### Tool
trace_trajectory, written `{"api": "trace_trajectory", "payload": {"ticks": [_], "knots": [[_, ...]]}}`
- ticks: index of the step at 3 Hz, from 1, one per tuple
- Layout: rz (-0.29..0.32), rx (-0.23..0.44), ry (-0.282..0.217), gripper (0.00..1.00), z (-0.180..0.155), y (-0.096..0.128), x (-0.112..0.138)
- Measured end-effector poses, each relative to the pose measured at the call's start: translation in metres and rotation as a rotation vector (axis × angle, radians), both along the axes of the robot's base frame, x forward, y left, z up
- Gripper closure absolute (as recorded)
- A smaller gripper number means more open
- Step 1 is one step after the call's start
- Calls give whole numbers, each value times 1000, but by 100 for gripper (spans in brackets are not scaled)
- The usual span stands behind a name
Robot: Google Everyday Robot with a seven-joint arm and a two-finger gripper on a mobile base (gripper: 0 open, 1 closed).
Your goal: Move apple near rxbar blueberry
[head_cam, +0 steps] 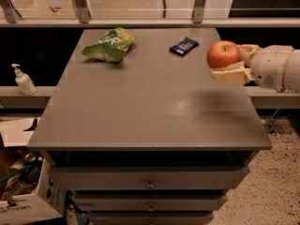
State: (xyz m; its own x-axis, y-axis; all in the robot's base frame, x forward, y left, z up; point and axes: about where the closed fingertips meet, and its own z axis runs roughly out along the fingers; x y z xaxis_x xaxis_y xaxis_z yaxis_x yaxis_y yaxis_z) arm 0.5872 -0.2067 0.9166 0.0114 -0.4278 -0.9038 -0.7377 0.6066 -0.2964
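Above the right edge of a grey tabletop (pixel 140 107), the robot's cream-coloured gripper (pixel 228 62) reaches in from the right and pinches a red-orange apple (pixel 223 54). One finger sits under the fruit and the other behind it. The apple is held clear of the surface and casts a soft shadow on the table below. To its left, near but not touching, the dark navy rxbar blueberry (pixel 183 46) lies flat at the table's far side. A bright green snack bag (pixel 110 45) lies well apart at the far left. Drawers (pixel 150 177) fill the cabinet front. A white pump bottle (pixel 22 80) stands on a ledge at left, above a cardboard box (pixel 23 205).
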Motion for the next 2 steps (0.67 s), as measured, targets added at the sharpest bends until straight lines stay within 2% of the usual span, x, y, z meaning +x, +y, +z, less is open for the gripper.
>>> {"api": "trace_trajectory", "payload": {"ticks": [1, 2], "knots": [[-7, -3, -12, 100, 0, 3, 6], [-41, -2, 6, 100, -8, 7, 32]]}}
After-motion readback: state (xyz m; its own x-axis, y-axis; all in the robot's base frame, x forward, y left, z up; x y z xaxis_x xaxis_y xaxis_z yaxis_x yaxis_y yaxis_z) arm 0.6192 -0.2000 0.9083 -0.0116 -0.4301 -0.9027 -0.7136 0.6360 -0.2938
